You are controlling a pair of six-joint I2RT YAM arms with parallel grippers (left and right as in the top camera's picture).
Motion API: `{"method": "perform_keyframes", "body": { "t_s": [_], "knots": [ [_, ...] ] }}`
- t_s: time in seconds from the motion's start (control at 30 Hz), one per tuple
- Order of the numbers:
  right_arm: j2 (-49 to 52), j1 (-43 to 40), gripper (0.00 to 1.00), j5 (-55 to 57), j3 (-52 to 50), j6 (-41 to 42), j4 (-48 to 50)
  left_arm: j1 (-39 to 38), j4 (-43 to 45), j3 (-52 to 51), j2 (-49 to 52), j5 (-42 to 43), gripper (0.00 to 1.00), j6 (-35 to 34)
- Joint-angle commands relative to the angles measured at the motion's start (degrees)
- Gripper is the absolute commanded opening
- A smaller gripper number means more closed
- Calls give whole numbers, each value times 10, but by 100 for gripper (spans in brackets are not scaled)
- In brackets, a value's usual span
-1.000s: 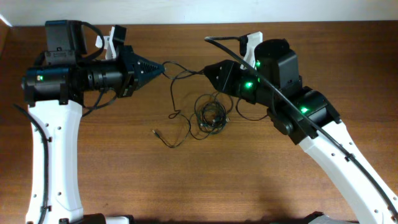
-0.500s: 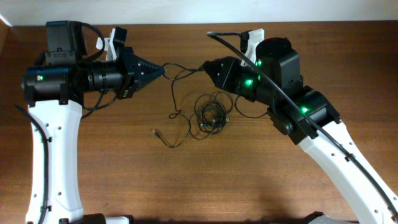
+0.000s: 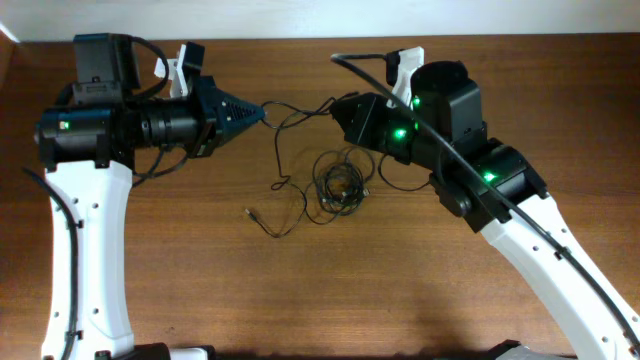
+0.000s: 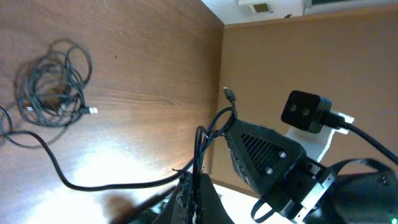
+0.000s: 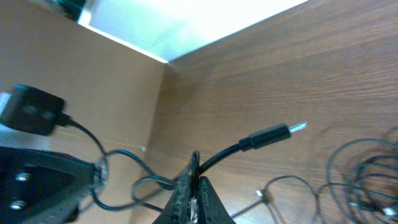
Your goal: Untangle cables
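We record the cables [image 3: 340, 183] lying mostly as 1 loose coil on the table [image 3: 300, 300], mid-width. Behind it, the left gripper [image 3: 261, 112] and right gripper [image 3: 335, 108] are each clenched on a raised stretch; a plug end [image 5: 273, 132] protrudes beside the right jaws.
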Motion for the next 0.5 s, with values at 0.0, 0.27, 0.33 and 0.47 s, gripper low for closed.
{"method": "perform_keyframes", "body": {
  "t_s": [0.0,0.27,0.33,0.47],
  "knots": [
    [1,3,4,38,6,-81,-12,14,-17,2,-4,-4,0,73],
    [1,3,4,130,6,-181,-32,21,-55,2,-4,20,0,92],
    [1,3,4,157,6,-181,-38,21,-57,2,-4,27,0,102],
    [1,3,4,164,6,-180,-41,21,-74,2,-4,30,0,129]
  ]
}}
